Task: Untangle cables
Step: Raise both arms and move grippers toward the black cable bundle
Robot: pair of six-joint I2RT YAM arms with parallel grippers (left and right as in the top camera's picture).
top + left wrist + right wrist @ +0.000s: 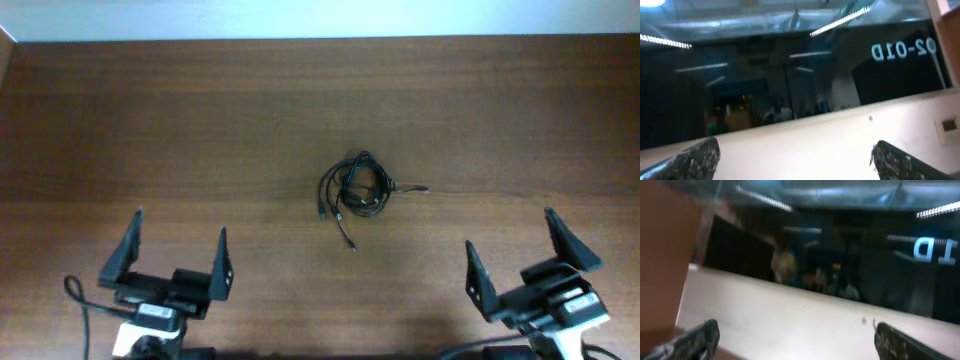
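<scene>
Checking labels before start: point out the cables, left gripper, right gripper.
cables (356,183), overhead view, middle of the tangle.
left gripper (180,222), overhead view, midway between its open fingertips.
right gripper (508,228), overhead view, midway between its open fingertips.

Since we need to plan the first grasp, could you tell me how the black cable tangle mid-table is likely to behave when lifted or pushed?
The cables look thin and loosely coiled, so probably floppy: lifted, the loops would sag and the stray ends trail. They seem light, and would likely slide across the smooth table if pushed.
</scene>
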